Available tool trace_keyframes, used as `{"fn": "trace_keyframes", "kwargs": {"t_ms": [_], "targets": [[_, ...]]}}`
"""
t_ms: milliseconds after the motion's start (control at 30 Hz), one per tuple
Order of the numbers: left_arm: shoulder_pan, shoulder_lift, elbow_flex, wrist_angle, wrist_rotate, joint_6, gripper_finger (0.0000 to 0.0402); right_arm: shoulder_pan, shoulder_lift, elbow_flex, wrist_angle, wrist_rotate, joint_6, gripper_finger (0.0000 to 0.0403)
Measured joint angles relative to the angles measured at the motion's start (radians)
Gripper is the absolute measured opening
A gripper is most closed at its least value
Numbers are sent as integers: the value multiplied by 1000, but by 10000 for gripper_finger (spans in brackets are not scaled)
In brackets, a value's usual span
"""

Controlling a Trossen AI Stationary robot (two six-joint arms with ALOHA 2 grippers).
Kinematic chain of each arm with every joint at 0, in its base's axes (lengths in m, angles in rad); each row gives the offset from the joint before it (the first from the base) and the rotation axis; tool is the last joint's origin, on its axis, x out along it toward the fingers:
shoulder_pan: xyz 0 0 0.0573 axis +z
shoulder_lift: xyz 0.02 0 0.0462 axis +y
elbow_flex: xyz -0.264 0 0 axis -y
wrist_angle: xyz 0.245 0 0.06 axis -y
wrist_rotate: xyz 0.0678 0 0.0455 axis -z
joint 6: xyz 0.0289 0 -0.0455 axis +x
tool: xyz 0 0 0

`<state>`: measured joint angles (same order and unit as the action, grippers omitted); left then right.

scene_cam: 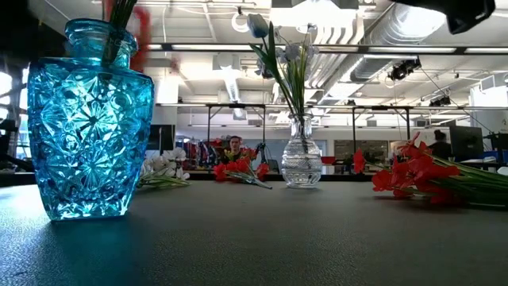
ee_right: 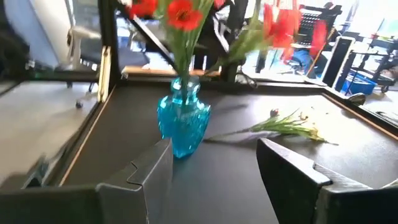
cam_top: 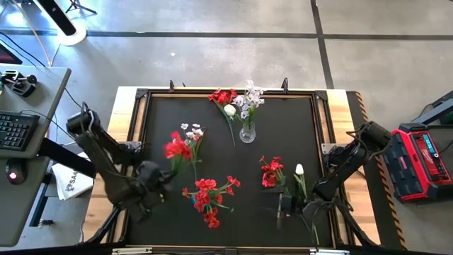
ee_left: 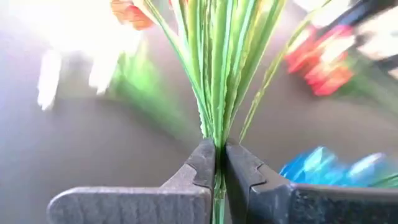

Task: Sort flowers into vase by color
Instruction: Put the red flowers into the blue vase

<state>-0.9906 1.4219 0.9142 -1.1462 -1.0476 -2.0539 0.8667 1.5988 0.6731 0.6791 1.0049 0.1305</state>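
Left claw [ee_left: 219,171]: fingers pressed together on a bundle of thin green stems, the red-bloomed artificial sprig [cam_top: 178,149], held above the near-left part of the black bench [cam_top: 283,134].
Blue vase: the faceted turquoise glass vase [scene_cam: 89,119] stands to one side of that sprig, toward the near centre; the stems in its neck in the low view belong to red flowers already in it, though how deep they sit cannot be told.
Right claw [ee_right: 214,168]: fingers spread wide, nothing between them, waiting at the near-right of the bench and facing the blue vase.
Step in hand: by my judgement, seating a red sprig in the blue vase.
Next move: likely bring the held stems over the vase and lower them fully through the narrow neck, then part the fingers and lift straight up so the blooms are not dragged out.
Clear vase: the small clear glass vase [cam_top: 247,132] at the far centre holds the pale white-and-lilac sprig [cam_top: 249,95].
Still loose: a red sprig [cam_top: 223,96] far centre, a red sprig [cam_top: 270,172] and a white bud [cam_top: 299,170] right of centre, a small white sprig [cam_top: 192,130] left of centre.
Edges: raised wooden frame [cam_top: 127,120] surrounds the bench; the left arm works just inside its left side.
Open room: the middle of the bench is bare; the near centre is crowded by the red cluster.
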Motion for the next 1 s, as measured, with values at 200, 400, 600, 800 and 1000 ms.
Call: {"fn": "trace_keyframes", "kwargs": {"t_ms": [200,400,600,800,1000], "targets": [[-74,-71,0,93,-506,418,3,-32,-9,0,113,51,-44,208],[-75,-54,3,343,-521,718,3,-73,-9,0,195,53,-61,208],[-65,-45,32,697,-495,1182,1,-103,-10,0,221,31,-61,208],[-64,-47,50,1055,-318,1616,1,-103,-10,0,223,4,-79,208],[-4,-46,50,1370,-18,1934,1,-103,-9,0,223,-13,-79,208]]}}
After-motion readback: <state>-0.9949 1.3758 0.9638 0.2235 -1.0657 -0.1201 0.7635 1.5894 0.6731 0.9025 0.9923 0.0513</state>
